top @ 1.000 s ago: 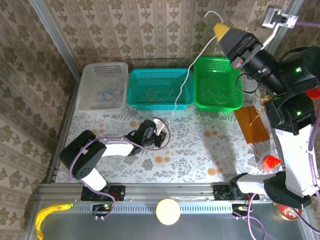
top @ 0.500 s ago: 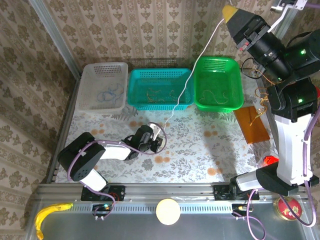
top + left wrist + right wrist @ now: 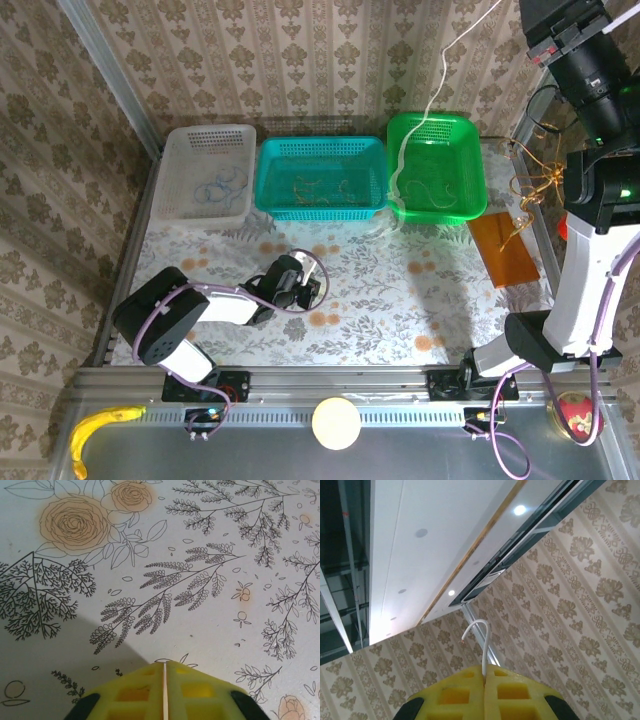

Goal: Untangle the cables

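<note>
While the raised right gripper [image 3: 484,673] pinches a thin white cable [image 3: 485,645] trailing into the green plastic basket [image 3: 437,213], the left gripper [image 3: 164,669] is slightly open and empty over the floral table [image 3: 215,630].

The right arm [image 3: 598,200] was cut off by the top edge of the overhead view, and the white cable [image 3: 443,65] left by that same edge, so where it was held lay out of frame there. In the right wrist view, the bottom edge cropped the right gripper [image 3: 484,682]; its 2 yellow fingers met on the cable, hiding all but a short curled end. The left gripper [image 3: 164,692], open just a crack, was cropped likewise. The thin cables [image 3: 320,185] in the teal basket [image 3: 320,142] were too small to count.
</note>
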Motion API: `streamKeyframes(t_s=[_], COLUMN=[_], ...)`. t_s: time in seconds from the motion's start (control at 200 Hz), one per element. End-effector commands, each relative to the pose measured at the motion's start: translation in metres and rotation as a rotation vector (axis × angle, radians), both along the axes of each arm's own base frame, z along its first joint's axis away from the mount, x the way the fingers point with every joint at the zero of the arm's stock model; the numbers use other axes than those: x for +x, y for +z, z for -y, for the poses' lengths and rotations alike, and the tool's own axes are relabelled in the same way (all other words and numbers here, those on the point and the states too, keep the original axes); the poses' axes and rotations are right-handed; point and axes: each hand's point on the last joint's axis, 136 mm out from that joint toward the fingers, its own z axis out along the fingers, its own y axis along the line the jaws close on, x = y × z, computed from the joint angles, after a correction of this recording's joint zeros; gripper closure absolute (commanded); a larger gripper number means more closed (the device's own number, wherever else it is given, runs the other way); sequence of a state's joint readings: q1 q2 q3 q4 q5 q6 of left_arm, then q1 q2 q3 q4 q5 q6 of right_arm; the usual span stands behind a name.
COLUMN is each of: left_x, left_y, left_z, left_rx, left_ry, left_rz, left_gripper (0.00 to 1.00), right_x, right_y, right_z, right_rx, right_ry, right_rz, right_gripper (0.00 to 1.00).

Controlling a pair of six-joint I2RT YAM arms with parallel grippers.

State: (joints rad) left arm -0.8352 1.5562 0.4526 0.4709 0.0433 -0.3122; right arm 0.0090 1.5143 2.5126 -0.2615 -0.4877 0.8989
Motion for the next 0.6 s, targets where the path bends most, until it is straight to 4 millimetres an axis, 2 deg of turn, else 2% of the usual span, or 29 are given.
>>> streamKeyframes(t_s=[0.0, 0.105, 0.21, 0.28, 0.34, 0.595], left_x=[0.003, 0.005, 0.007, 0.008, 0.010, 0.006], left_y=[0.008, 0.014, 0.029, 0.045, 0.059, 0.130], left_z=[-0.002, -0.003, 0.002, 0.008, 0.015, 0.047], left_rx=[-0.026, -0.037, -0.069, -0.102, -0.128, -0.229], left_ry=[0.022, 0.024, 0.015, -0.002, -0.023, -0.159], left_rz=[0.016, 0.026, 0.049, 0.075, 0.097, 0.194], left_gripper=[0.92, 0.92, 0.79, 0.64, 0.56, 0.34], right_x=[-0.008, -0.005, -0.007, -0.009, -0.009, -0.009], right_y=[0.008, 0.005, 0.004, 0.005, 0.005, -0.006], right_z=[-0.004, -0.006, -0.007, -0.008, -0.009, -0.017], right_rx=[0.003, -0.008, -0.013, -0.011, -0.005, 0.013], right_ry=[0.046, 0.057, 0.063, 0.072, 0.089, 0.164], right_rz=[0.036, 0.025, 0.026, 0.026, 0.025, -0.013], right_gripper=[1.00, 1.00, 1.00, 1.00, 1.00, 1.00])
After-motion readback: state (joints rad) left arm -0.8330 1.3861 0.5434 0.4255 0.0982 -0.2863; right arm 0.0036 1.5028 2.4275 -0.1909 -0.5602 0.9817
